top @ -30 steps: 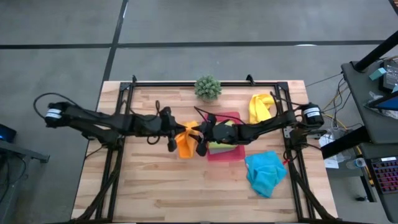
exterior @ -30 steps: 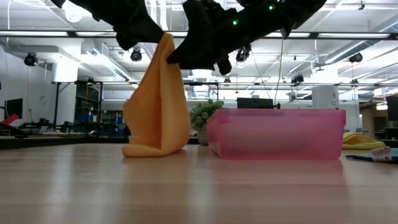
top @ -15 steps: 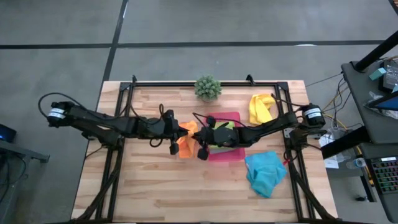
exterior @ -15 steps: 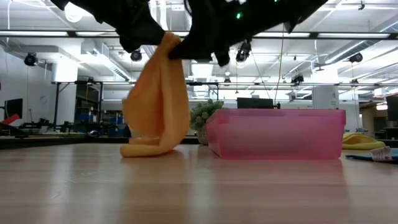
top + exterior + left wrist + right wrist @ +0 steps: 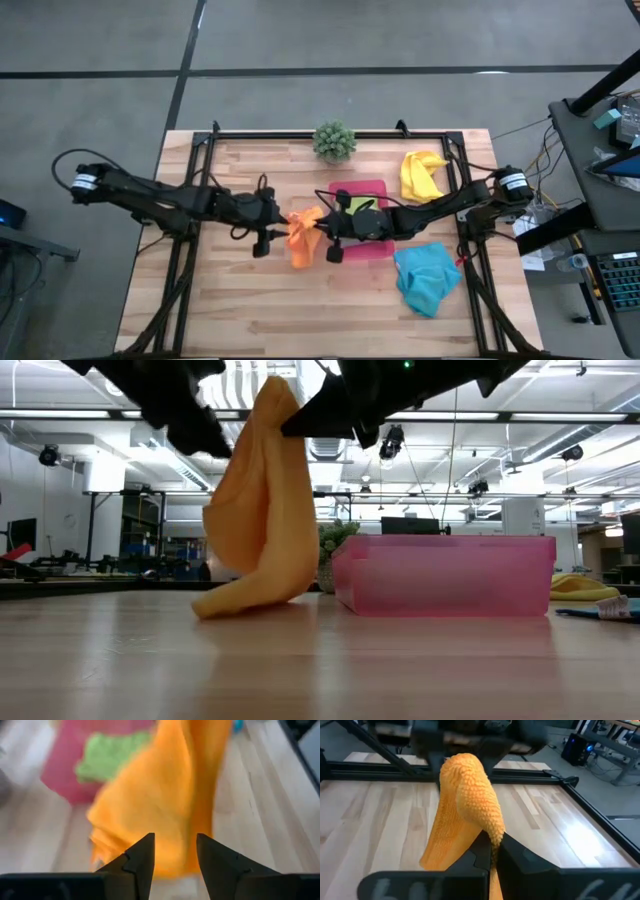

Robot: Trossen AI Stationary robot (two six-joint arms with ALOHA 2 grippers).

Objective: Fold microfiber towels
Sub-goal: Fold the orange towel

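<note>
Above table centre: orange towel (image 5: 302, 232) hanging, lower end on the wood just beside pink tray (image 5: 380, 251). Right gripper (image 5: 325, 226): jaws clamped on towel's top. Left gripper (image 5: 277, 213): jaws apart, empty, just beside the cloth. Green towel (image 5: 112, 756) in tray.

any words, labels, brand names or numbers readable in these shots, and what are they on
None can be read.
The orange towel, pink tray and wooden table are plain.
The cluttered bench beside the table holds items too small to show any text.
</note>
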